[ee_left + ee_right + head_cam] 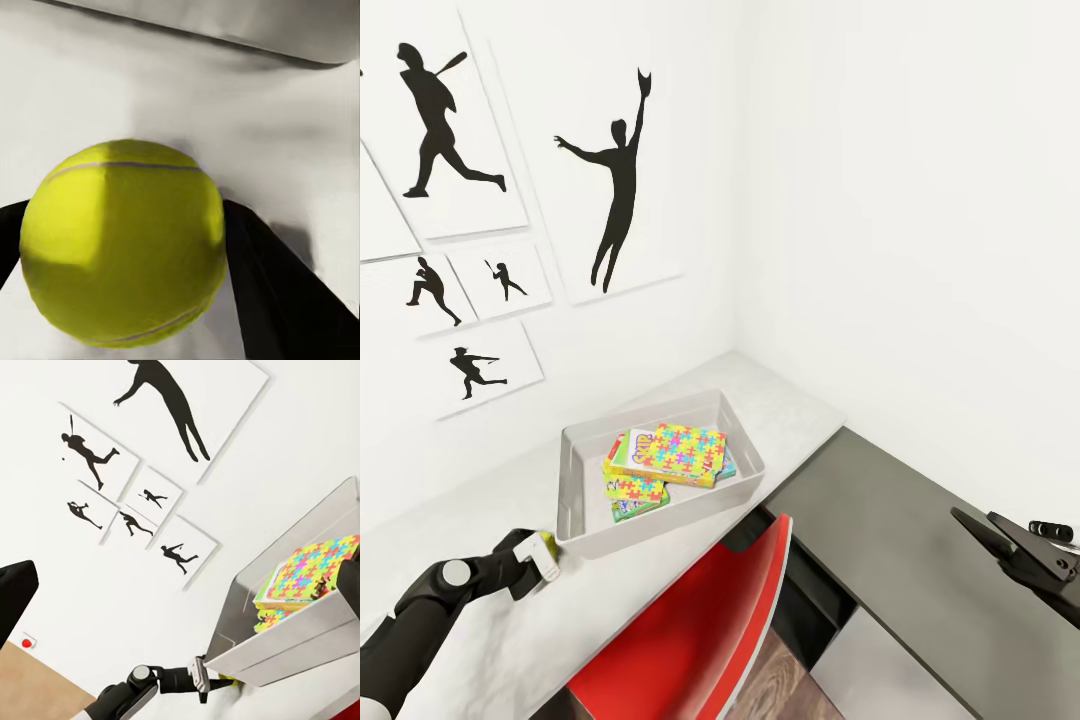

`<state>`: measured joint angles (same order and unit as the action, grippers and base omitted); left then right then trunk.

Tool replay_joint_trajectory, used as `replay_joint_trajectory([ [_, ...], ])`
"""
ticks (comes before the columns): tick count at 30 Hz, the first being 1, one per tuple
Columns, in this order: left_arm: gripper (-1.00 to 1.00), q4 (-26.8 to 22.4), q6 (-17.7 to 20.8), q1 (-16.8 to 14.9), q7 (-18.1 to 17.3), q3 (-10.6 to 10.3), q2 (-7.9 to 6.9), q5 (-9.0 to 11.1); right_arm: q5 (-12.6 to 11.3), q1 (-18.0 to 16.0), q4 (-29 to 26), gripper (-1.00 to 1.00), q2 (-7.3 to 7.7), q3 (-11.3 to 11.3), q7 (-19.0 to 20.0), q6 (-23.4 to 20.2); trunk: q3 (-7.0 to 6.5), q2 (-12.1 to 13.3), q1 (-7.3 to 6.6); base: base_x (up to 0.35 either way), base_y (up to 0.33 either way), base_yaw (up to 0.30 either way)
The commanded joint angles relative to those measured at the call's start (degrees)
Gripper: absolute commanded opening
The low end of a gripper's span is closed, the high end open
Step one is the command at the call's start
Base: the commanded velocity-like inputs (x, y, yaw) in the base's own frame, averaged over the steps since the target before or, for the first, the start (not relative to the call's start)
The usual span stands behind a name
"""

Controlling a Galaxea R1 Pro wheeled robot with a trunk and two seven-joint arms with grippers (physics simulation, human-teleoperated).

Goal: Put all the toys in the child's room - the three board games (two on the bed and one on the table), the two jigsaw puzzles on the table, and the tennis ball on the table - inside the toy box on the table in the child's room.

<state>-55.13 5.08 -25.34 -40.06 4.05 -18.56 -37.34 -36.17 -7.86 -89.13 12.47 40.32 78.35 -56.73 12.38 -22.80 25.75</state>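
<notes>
my left hand (538, 560) has its fingers closed around the tennis ball (124, 244), low over the pale tabletop (480, 640) and just beside the toy box (582, 535). beyond it, the toy box holds a mosaic jigsaw puzzle (688, 452) lying on top of a stack of flat printed boxes. at the view's right edge i see my right hand (1000, 535) above the dark cabinet (920, 580), but i cannot tell how wide it is.

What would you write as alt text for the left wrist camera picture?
A yellow-green tennis ball sits close up between the left claw's two dark fingers, over a pale grey-white table, with the toy box's light-grey wall just beyond.
</notes>
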Motion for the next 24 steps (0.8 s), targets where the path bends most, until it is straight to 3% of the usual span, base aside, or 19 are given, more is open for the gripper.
replay_joint_trajectory([
  [1, -1.00, -0.09, 0.19, -0.04, -0.37, 0.08, 0.02, -0.28, -0.13, -0.05, -0.02, 1.00, 0.01, 0.02, 0.05, -0.40, 0.11, -0.12, 0.03, 0.000, 0.000, 0.000],
  [24, -1.00, -0.06, 0.12, -0.07, -0.60, -0.07, -0.12, -0.28, -0.13, -0.05, -0.02, 1.00, -0.03, 0.02, 0.13, -0.32, -0.53, -0.12, 0.03, 0.000, 0.000, 0.000],
])
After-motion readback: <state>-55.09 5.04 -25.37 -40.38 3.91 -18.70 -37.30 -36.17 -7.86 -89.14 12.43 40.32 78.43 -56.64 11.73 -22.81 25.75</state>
